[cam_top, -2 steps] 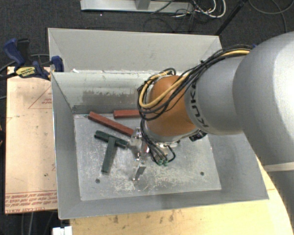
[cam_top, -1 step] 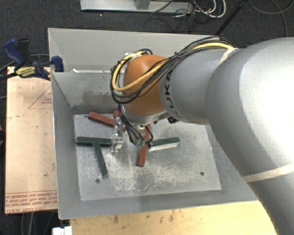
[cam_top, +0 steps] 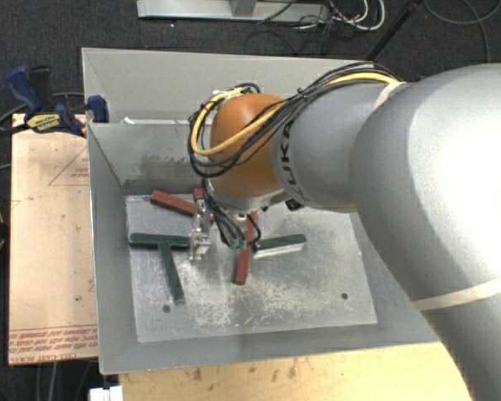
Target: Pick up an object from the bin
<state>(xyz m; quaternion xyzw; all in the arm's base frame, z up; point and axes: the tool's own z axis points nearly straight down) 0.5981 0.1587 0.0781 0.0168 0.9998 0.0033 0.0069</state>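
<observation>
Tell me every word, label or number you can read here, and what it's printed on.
"UK": dark letters running along the silver arm, beside its orange cover. The rest of the word is hidden by cables.
The red and green sticks in the bin carry no writing that can be made out.

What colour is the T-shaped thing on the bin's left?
The T-shaped thing is dark green, clearest in the camera view.
</observation>
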